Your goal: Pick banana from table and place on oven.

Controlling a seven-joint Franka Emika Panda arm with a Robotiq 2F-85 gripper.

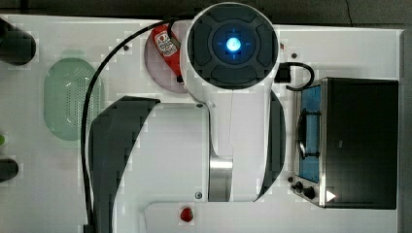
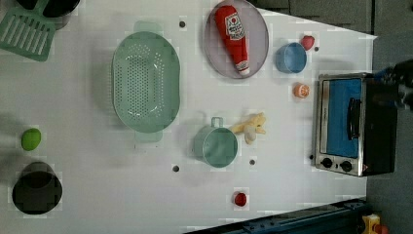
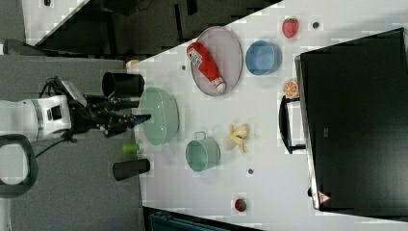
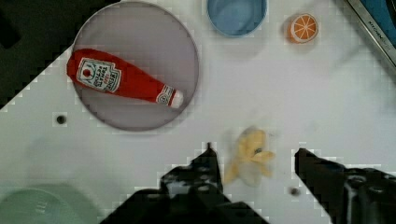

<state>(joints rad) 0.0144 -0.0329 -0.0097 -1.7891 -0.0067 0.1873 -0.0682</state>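
The gripper (image 4: 254, 154) sits closest to the wrist camera, fingers apart and empty, with the banana (image 4: 250, 156) framed between them on the table (image 4: 280, 98) below. Nothing of the task is done: the grasp, the lift and the carry remain. In the left view the oven (image 2: 353, 124) stands at the right, its black top bare, so there is free room to set the fruit down. The colander (image 2: 145, 80) lies far left, well apart. The cup (image 2: 216, 146) sits just beside the banana on the left view's left, the tightest spot. The orange slice (image 2: 301, 90) lies near the oven's front.
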